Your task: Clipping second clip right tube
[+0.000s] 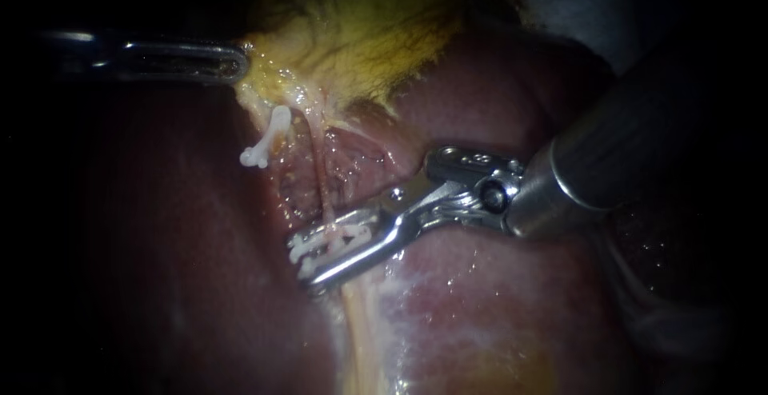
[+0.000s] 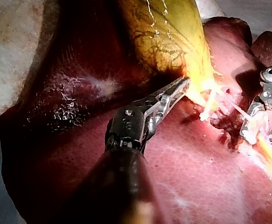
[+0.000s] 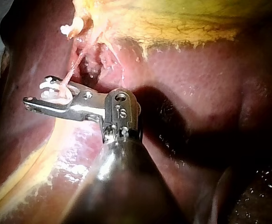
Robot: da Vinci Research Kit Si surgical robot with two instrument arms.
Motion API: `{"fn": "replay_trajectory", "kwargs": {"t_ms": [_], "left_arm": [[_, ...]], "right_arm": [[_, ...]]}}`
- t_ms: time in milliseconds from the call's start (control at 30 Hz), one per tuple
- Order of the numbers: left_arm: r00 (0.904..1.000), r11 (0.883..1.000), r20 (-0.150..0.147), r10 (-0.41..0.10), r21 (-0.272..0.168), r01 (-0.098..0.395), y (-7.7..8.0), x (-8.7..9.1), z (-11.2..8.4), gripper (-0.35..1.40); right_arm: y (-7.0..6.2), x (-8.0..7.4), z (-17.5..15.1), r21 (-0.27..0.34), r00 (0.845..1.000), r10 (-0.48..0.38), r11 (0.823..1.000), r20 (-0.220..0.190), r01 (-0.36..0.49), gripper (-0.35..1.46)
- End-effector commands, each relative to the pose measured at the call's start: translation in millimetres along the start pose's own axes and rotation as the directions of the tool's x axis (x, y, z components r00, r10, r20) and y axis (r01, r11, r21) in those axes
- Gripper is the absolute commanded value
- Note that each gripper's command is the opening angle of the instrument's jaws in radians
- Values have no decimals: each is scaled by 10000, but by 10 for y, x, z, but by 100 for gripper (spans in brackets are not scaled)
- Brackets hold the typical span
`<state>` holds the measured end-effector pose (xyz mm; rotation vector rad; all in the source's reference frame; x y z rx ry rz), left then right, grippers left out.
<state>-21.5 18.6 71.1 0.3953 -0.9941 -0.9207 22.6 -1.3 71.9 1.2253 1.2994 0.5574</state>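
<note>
One white clip is being carried between the jaws of the right instrument. The jaws are grasping it from both sides while standing far enough apart for the right tube to be passing between them. The tube, a thin pale strand, is being stretched from the neck of the gallbladder on the far side toward the near side, so its long axis is running far to near. It is being crossed by the jaws from the right, pointed left and slightly near, almost square to it. The tube is thus being straddled, lying inside the clip rather than ahead of or beside the jaws. Whether the white material at the jaws' tips is a separate clip cannot be told. The coming move is being judged as no more than a squeeze, with the crossing held square and the tube deep in the clip's mouth. Further left and farther off, another clip is being seen seated below the gallbladder. The gallbladder's yellow edge is being gripped by the clenched jaws of the left instrument, well apart from the tube, so the right instrument is by far the nearer. Everything is being borne on the liver.
</note>
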Motion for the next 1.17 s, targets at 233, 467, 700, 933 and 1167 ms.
{"fn": "replay_trajectory", "kwargs": {"t_ms": [233, 467, 700, 933, 1167], "left_arm": [[10000, 10000, 0, -2, -1, 2, 0, 0, 0, -35], [10000, 10000, 0, -2, -2, 2, 0, 0, 0, -35], [10000, 10000, 0, -3, -2, 3, 0, 0, 0, -35], [10000, 10000, 0, -3, -3, 3, 0, 0, 0, -35], [10000, 10000, 0, -2, -2, 2, 0, 0, 0, -35]], "right_arm": [[-4, 16, -2, -58, 9995, 87, 9999, -308, -89, 10], [-4, 20, -1, -164, 9991, 99, 9998, -404, -106, -20], [-4, 20, -1, -199, 9992, 160, 9997, -358, -167, -35], [-4, 19, -1, -252, 9995, 163, 9995, -287, -170, -35], [-5, 19, -2, -247, 9995, 163, 9996, -283, -170, -35]]}}
